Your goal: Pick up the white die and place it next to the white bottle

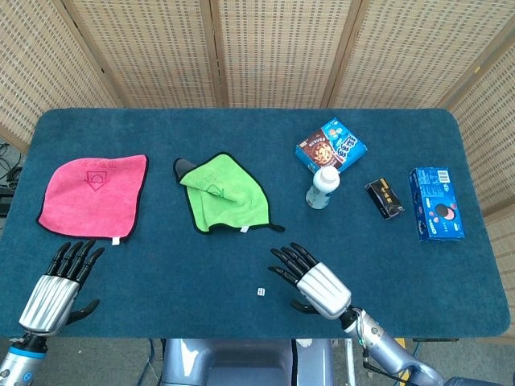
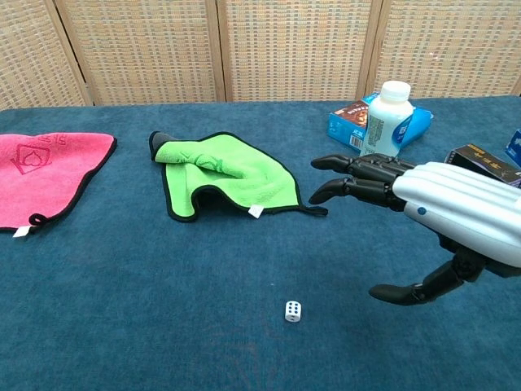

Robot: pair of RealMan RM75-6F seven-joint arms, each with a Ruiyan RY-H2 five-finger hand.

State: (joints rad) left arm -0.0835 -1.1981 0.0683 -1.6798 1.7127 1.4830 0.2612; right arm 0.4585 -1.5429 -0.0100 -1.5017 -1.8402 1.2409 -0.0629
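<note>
The small white die (image 1: 261,291) (image 2: 293,311) lies on the blue table near its front edge. My right hand (image 1: 312,282) (image 2: 415,208) hovers just right of the die, open, fingers spread and pointing left, holding nothing. The white bottle (image 1: 323,186) (image 2: 384,121) stands upright farther back, partly hidden by that hand in the chest view. My left hand (image 1: 58,289) hovers open at the front left corner, far from the die, and shows only in the head view.
A green cloth (image 1: 222,193) (image 2: 220,173) lies behind the die, a pink cloth (image 1: 92,191) (image 2: 42,171) at the left. A blue snack box (image 1: 331,146) sits behind the bottle. A small black box (image 1: 384,199) and a blue cookie pack (image 1: 435,203) lie at the right.
</note>
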